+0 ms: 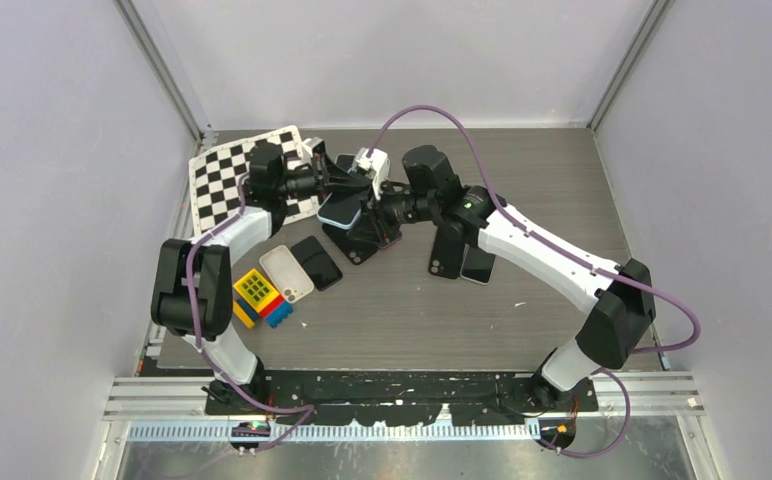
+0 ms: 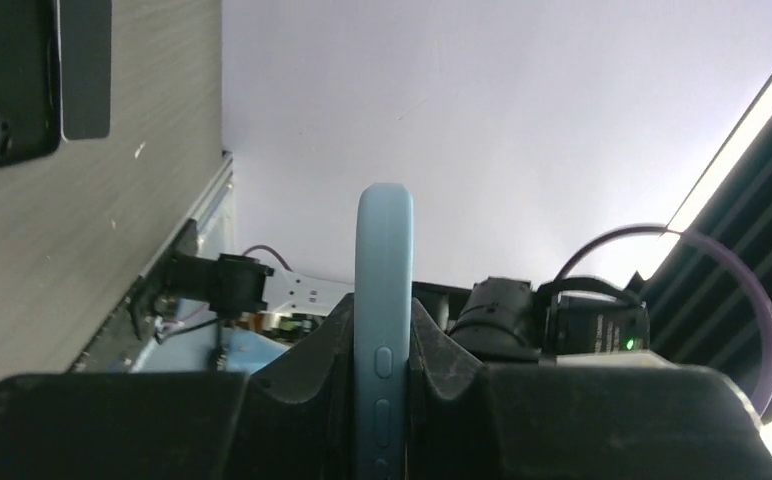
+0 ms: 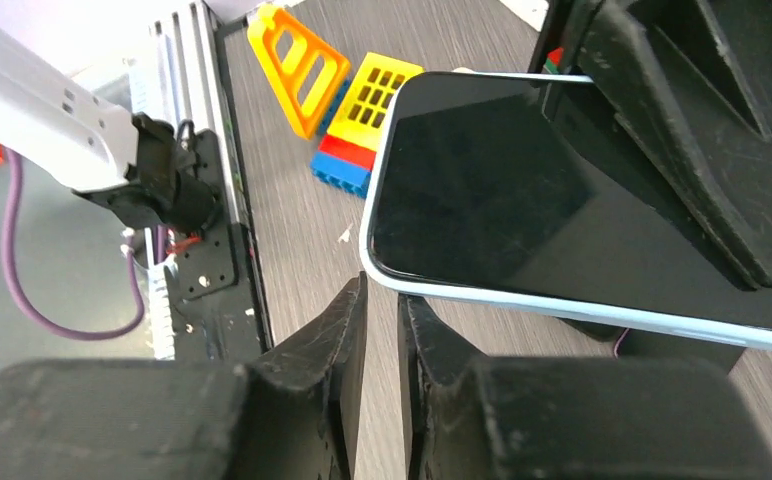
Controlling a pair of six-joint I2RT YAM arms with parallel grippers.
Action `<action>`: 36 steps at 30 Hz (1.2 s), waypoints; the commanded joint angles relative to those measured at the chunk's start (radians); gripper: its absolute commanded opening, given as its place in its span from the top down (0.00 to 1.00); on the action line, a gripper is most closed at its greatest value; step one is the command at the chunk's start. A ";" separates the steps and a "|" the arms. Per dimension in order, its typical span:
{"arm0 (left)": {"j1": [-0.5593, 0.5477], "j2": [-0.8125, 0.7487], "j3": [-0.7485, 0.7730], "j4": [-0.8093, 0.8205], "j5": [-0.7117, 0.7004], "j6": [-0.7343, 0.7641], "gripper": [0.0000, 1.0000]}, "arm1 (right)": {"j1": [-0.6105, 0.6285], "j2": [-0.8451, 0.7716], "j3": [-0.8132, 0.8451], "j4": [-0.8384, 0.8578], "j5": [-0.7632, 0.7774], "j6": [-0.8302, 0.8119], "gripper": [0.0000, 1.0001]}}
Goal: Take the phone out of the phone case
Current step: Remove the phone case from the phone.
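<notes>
The phone (image 3: 482, 180), dark screen up, sits in a light blue phone case (image 1: 340, 207) that is held off the table. My left gripper (image 1: 350, 188) is shut on the case. In the left wrist view the case (image 2: 384, 260) stands edge-on between the fingers (image 2: 442, 345), its side buttons showing. My right gripper (image 3: 382, 295) is just below the case's pale rim (image 3: 562, 308). Its jaws stand a narrow gap apart with only bare table showing between them. From above, the right gripper (image 1: 377, 222) is at the case's right side.
A checkerboard sheet (image 1: 232, 175) lies at the back left. Coloured toy bricks (image 1: 259, 297), a white case (image 1: 287, 273) and a black phone (image 1: 317, 262) lie front left. More dark phones (image 1: 457, 255) lie under the right arm. An orange piece (image 3: 297, 60) is by the bricks.
</notes>
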 commanded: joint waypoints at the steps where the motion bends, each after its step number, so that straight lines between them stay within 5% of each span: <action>1: -0.075 -0.011 -0.005 0.028 -0.143 -0.136 1.00 | 0.064 -0.019 0.014 0.151 0.028 -0.099 0.95; 9: -0.040 -0.026 -0.015 0.171 -0.189 -0.172 1.00 | 0.057 -0.053 -0.040 0.214 0.106 -0.019 0.91; 11: -0.014 -0.036 -0.022 0.200 -0.200 -0.170 1.00 | 0.046 -0.071 -0.057 0.230 0.094 0.034 0.80; 14: 0.024 -0.065 -0.035 0.240 -0.226 -0.170 1.00 | 0.021 -0.096 -0.092 0.269 0.069 0.122 0.51; 18: 0.051 -0.110 -0.041 0.257 -0.268 -0.152 1.00 | 0.001 -0.111 -0.164 0.417 0.045 0.318 0.32; 27: 0.055 -0.174 -0.046 0.284 -0.371 -0.097 1.00 | -0.011 -0.054 -0.186 0.638 0.011 0.623 0.25; 36: 0.054 -0.224 -0.067 0.257 -0.406 -0.059 1.00 | -0.026 -0.018 -0.176 0.737 0.055 0.701 0.25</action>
